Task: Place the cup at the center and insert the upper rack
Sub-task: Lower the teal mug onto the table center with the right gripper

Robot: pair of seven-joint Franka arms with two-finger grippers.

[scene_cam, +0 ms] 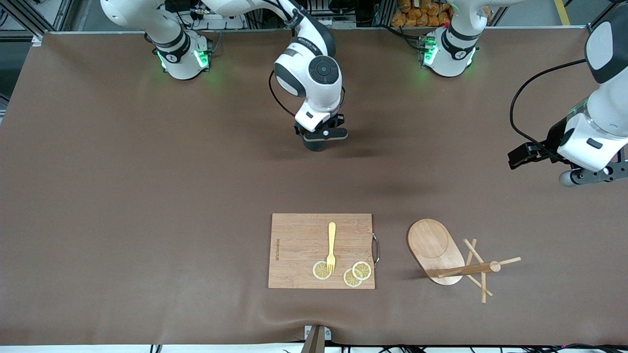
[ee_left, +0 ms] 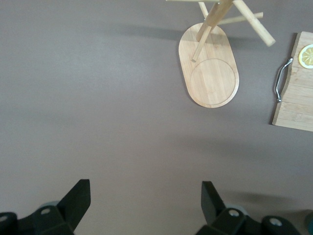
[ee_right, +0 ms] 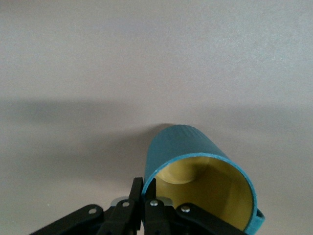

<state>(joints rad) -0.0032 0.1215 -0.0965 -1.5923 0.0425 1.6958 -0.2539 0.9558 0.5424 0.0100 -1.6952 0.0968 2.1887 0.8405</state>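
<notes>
The teal cup point(ee_right: 195, 147) with its yellow inside hangs tilted from my right gripper point(ee_right: 144, 183), which is shut on its rim, one finger inside and one outside. In the front view that gripper point(scene_cam: 321, 133) is low over the middle of the table, with the cup point(scene_cam: 316, 145) showing as a dark bit under it. The upper rack point(scene_cam: 436, 245), a wooden mug tree, stands on its oval base near the front camera, beside the cutting board. My left gripper point(scene_cam: 588, 175) waits in the air at the left arm's end, open and empty point(ee_left: 145, 196), with the rack point(ee_left: 210, 73) in its view.
A bamboo cutting board point(scene_cam: 299, 245) with a metal handle point(scene_cam: 376, 249) lies near the front camera. A yellow fork point(scene_cam: 331, 247) and three lemon slices point(scene_cam: 361, 270) lie on it. Brown cloth covers the table point(scene_cam: 147, 196).
</notes>
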